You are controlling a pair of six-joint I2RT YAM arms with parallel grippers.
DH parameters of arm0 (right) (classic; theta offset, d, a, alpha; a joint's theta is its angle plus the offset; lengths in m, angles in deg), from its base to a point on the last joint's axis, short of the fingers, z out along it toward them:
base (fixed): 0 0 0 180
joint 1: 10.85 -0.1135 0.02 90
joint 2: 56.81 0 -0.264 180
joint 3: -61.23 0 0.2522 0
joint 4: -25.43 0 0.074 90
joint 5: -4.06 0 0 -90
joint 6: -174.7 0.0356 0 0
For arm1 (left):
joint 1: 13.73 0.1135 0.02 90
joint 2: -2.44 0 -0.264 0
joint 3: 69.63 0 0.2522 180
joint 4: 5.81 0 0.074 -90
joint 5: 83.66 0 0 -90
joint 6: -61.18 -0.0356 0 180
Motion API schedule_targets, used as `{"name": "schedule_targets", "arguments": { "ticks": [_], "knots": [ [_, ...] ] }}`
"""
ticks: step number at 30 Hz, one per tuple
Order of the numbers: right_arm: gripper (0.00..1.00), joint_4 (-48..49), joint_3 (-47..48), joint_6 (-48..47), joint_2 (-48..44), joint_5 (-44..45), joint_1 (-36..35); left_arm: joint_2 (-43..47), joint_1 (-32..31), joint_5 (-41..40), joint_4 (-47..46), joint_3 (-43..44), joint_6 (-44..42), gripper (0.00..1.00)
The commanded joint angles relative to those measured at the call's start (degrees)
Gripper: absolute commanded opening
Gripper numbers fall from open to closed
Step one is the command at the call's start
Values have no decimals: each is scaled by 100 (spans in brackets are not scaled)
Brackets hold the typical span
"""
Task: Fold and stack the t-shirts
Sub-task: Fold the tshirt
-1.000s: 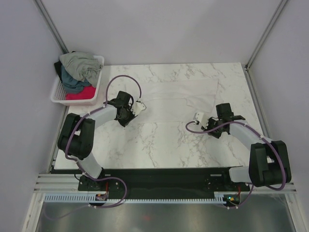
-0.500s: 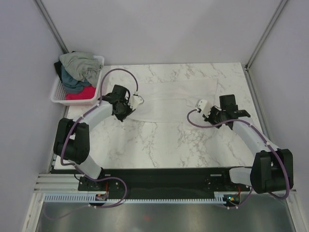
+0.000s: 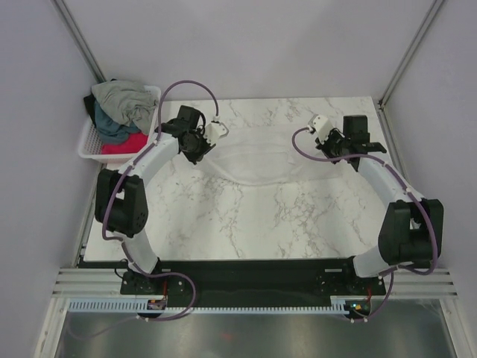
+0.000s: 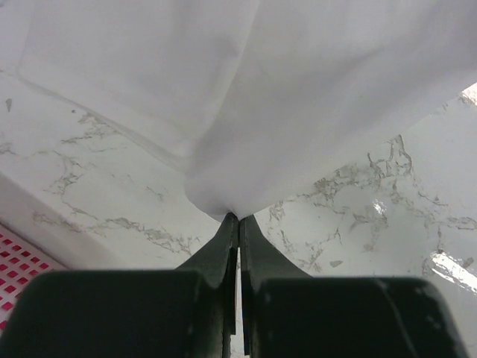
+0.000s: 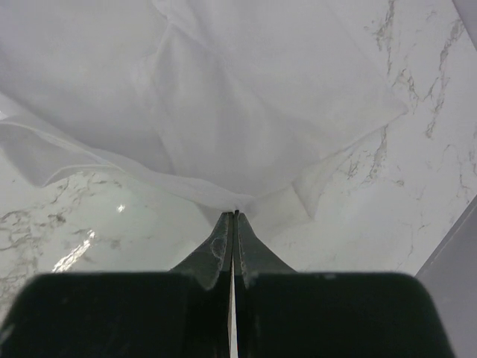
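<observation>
A plain white t-shirt (image 3: 261, 155) hangs between my two grippers over the far half of the marble table, sagging in the middle. My left gripper (image 3: 200, 142) is shut on its left edge; in the left wrist view the cloth (image 4: 246, 97) bunches at the closed fingertips (image 4: 238, 218). My right gripper (image 3: 333, 143) is shut on its right edge; in the right wrist view the cloth (image 5: 223, 97) meets the closed tips (image 5: 235, 214). The grey-green (image 3: 125, 98), dark teal (image 3: 110, 127) and red-pink (image 3: 123, 143) t-shirts lie piled in the basket.
A white plastic lattice basket (image 3: 92, 142) stands at the far left corner of the marble table (image 3: 246, 224), close to my left arm. Its red-filled mesh shows at the lower left of the left wrist view (image 4: 19, 261). Grey walls and metal posts close in the sides.
Both grippers have moved toward the far edge of the table, carrying the near hem of the white t-shirt back over itself. The shirt now spans a shorter, sagging band.
</observation>
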Motion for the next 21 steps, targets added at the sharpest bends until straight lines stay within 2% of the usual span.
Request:
{"name": "schedule_targets", "arguments": {
  "ticks": [1, 11, 21],
  "knots": [
    [0, 516, 574, 290, 430, 1, 122, -281, 103, 210, 362, 520, -232, 2],
    [0, 1053, 1673, 703, 1715, 1, 228, -940, 543, 192, 512, 1320, -126, 2],
    [0, 1413, 2763, 1019, 2945, 132, 236, -2144, 578, 26, 766, 2700, 23, 2]
  ]
}}
